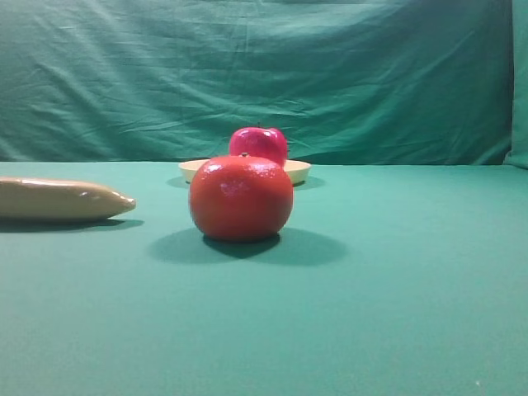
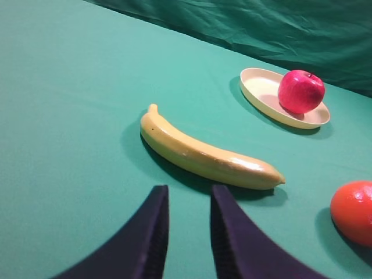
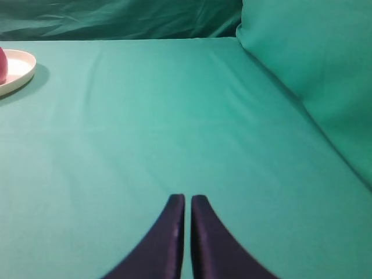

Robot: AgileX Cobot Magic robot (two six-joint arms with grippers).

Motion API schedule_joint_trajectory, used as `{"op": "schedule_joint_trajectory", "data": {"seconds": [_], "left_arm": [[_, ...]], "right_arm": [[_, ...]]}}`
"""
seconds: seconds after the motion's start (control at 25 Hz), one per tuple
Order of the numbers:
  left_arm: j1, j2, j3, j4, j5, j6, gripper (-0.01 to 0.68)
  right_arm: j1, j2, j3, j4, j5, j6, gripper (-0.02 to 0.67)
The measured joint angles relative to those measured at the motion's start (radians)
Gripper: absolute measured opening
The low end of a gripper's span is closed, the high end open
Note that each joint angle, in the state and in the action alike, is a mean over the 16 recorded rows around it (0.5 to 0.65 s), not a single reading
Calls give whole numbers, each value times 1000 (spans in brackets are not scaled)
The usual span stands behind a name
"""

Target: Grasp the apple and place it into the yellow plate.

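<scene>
Apple [image 2: 300,91] on yellow plate [image 2: 263,88], beyond left tool [image 2: 189,200].

From my left gripper [image 2: 189,200], the banana [image 2: 203,152] lies crosswise just ahead, barring the straight line toward the plate [image 2: 260,92] beyond it. I see bare cloth to the left of the banana's stem end, and a gap to the right between its tip and the tomato [image 2: 353,212], which sits forward and right of the fingers. The apple [image 2: 300,91] fills the plate's right half; its left half is bare. Ahead of my right gripper [image 3: 187,203] the cloth lies bare all the way, with a raised fold of backdrop [image 3: 314,70] closing off the right side.
</scene>
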Motion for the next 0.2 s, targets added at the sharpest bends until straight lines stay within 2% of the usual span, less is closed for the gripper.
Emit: {"op": "schedule_joint_trajectory", "data": {"seconds": [0.2], "left_arm": [[0, 0, 0, 0, 0, 0, 157]], "right_arm": [[0, 0, 0, 0, 0, 0, 0]]}}
